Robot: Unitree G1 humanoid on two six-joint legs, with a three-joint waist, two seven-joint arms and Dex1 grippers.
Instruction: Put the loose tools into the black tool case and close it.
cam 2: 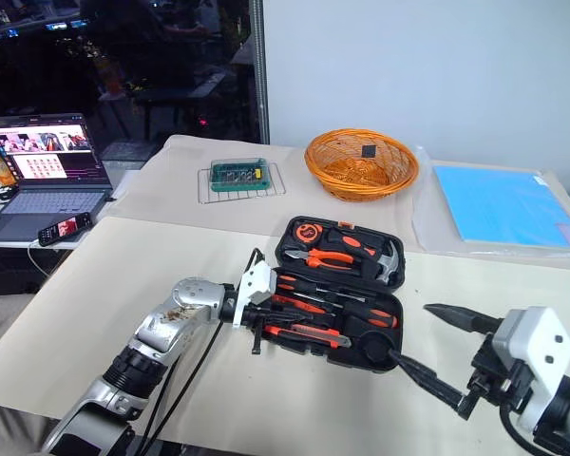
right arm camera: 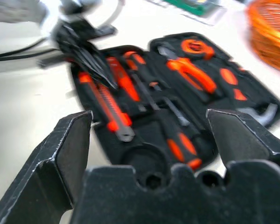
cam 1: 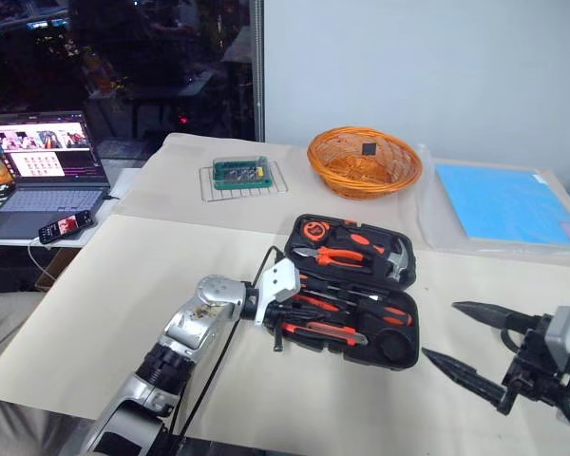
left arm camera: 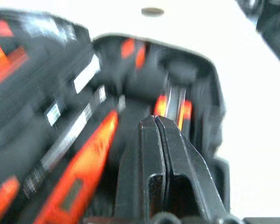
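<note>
1. Tool case, black and lying fully open on the beige-covered table, sits between the robot's two arms, its lid half on the far side and its tray half nearer the robot.
2. The lid half holds an orange tape measure, orange-handled pliers and a steel-headed hammer, each in its moulded slot.
3. The tray half carries black-and-orange screwdrivers lying side by side, with an orange-and-black utility knife along the near edge.
4. The left gripper reaches in from the case's left edge, its two black fingers pressed flat together with nothing between them, tips over the tray half just beside the knife's handle end.
5. The right gripper hovers off the case's right side, near the tray's corner but not touching it, fingers spread wide and empty.
6. An orange wicker basket stands behind the case on the far part of the table, well apart from it.
7. A green tray on a wire rack sits to the basket's left; a blue sheet lies to its right.
8. An open laptop with a phone beside it rests on a separate surface at far left.
</note>
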